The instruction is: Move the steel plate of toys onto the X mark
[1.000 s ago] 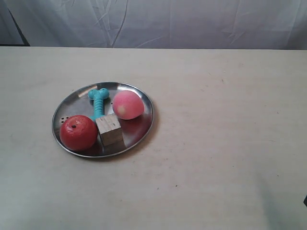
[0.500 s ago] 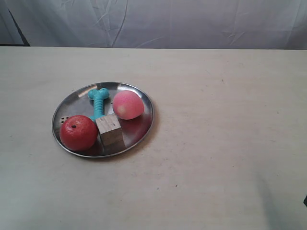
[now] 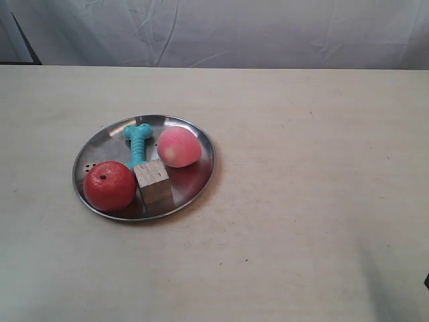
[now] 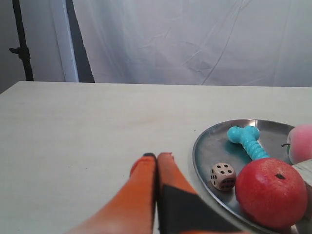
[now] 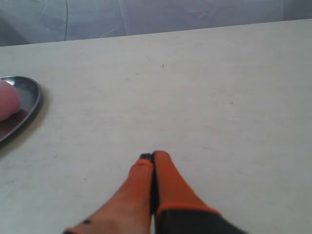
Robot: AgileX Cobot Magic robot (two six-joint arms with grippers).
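Note:
The steel plate (image 3: 107,138) lies on the table left of centre. It carries the red ball (image 3: 109,186), the pink peach (image 3: 179,147), the teal bone (image 3: 137,143) and the wooden cube (image 3: 154,182). The left wrist view also shows the beige die (image 4: 223,176) on the plate (image 4: 207,146), left of the bone (image 4: 247,139) and the red ball (image 4: 271,193). My left gripper (image 4: 157,156) is shut and empty, high above the table, short of the plate. My right gripper (image 5: 150,156) is shut and empty over bare table, well away from the plate (image 5: 27,92). I cannot make out the X mark.
The pale table (image 3: 308,201) stretches wide to the exterior view's right of the plate. A white cloth backdrop (image 3: 234,30) hangs behind the far edge. A dark stand (image 4: 19,44) is off the table's far corner in the left wrist view.

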